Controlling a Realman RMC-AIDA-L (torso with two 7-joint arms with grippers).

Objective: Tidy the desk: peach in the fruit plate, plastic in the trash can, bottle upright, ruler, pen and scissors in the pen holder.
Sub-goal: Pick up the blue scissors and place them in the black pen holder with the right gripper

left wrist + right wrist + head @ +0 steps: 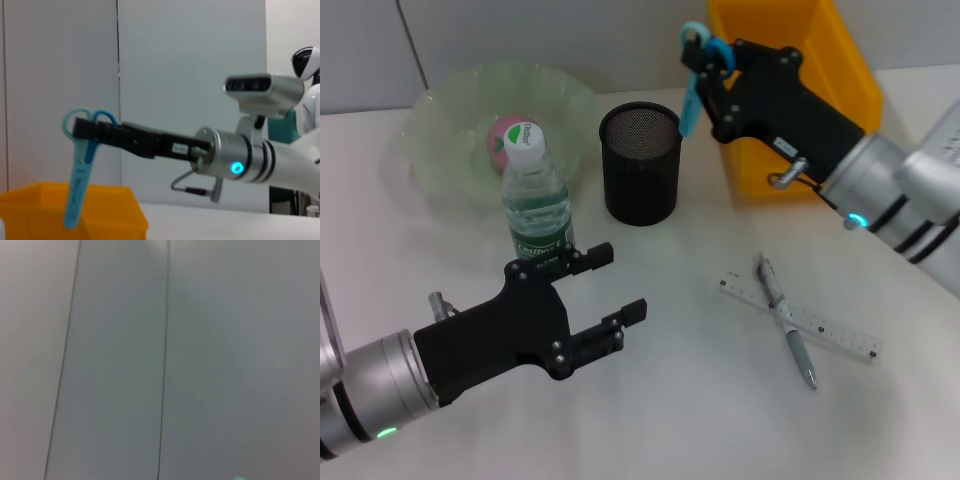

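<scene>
Black wire-mesh pen holder (640, 163), translucent glossy fruit plate (460, 120), clear plastic bottle (535, 200), matt white desk (700, 400).

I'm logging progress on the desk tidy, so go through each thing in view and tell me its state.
Peach: in the fruit plate.
Bottle: upright, capped.
Scissors: held by the handles in the right tool, hanging blades down beside the pen holder.
Pen: lying on the desk, crossed with the ruler.
Trash can: upright behind the right arm.
Left tool: open, beside the bottle.
</scene>
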